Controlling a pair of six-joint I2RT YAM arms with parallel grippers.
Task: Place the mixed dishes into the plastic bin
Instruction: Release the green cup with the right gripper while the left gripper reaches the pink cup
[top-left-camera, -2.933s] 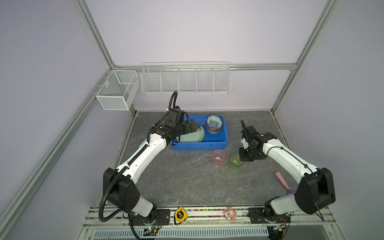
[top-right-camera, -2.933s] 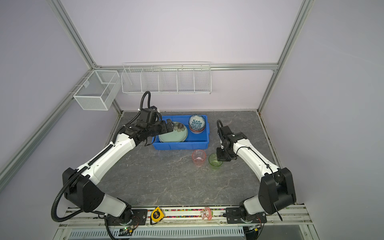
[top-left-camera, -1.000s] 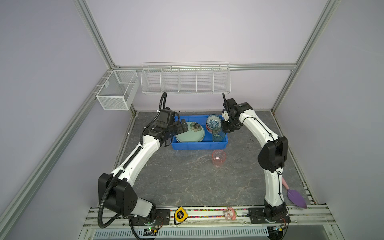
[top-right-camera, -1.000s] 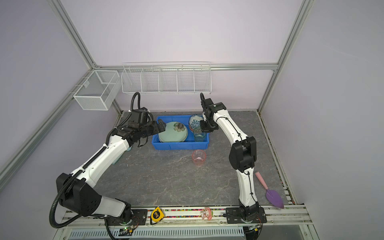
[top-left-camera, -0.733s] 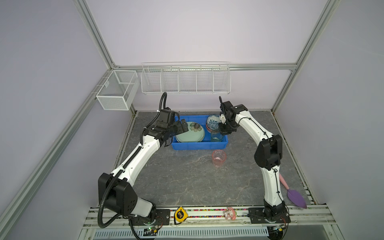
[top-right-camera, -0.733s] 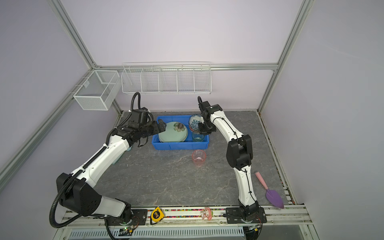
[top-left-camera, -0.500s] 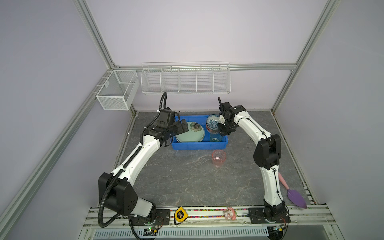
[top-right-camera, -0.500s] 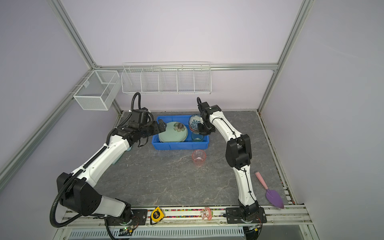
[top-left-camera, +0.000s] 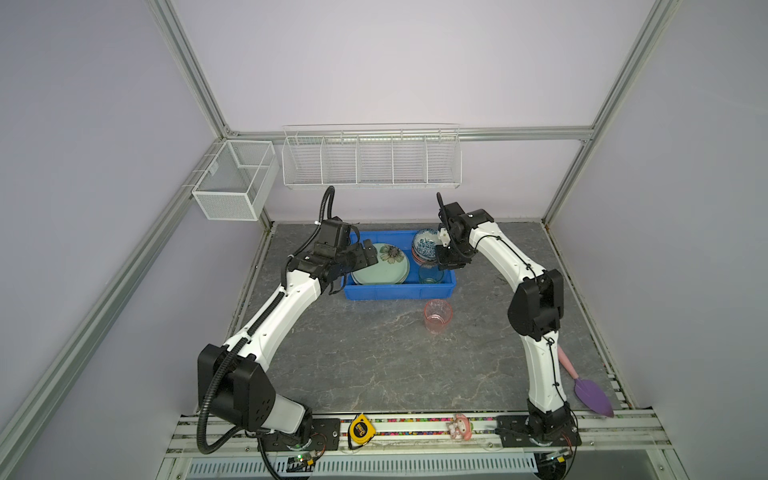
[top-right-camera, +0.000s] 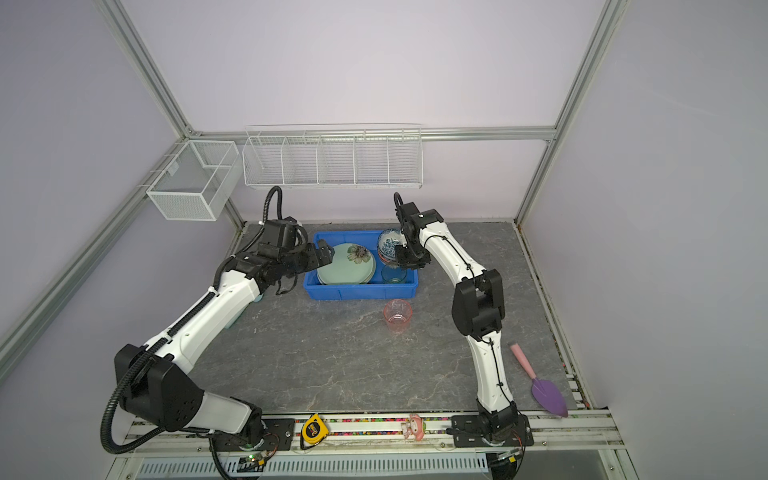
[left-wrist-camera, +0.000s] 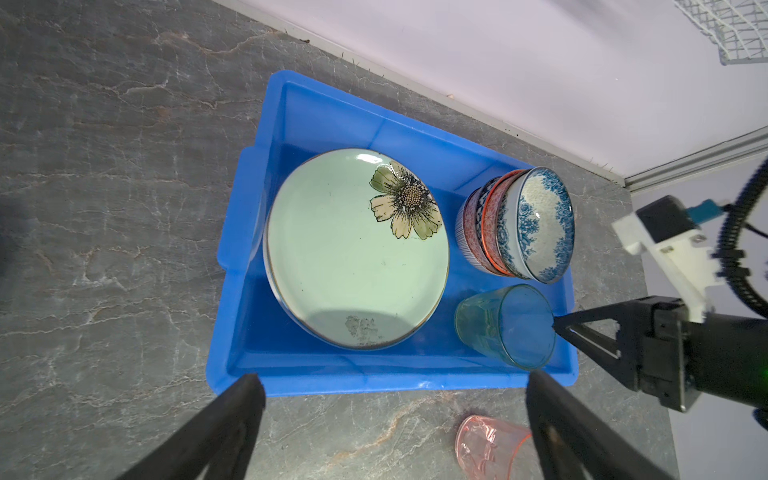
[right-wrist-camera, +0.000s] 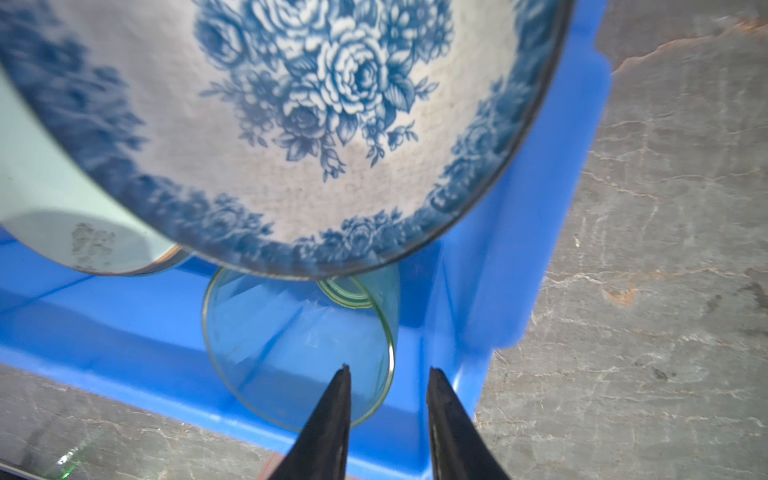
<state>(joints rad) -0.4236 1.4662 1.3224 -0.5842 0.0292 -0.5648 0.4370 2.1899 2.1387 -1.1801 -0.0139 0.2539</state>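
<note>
My left pincer (top-left-camera: 369, 253) gapes wide, empty, by the blue bin (top-left-camera: 395, 291). Inside: stacked green plates (top-left-camera: 380, 270), about five stacked bowls (top-left-camera: 424, 245), one green cup (right-wrist-camera: 291, 345). My right pincer (right-wrist-camera: 388, 369), slightly parted, straddles its rim. One pink cup (top-left-camera: 437, 316) sits outside.

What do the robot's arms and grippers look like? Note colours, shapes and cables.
Both arms have white shells with black joints. The left arm carries a thick black corrugated hose; the right arm a thin black cable. The left gripper and right gripper have black, tapering pointed fingers.
</note>
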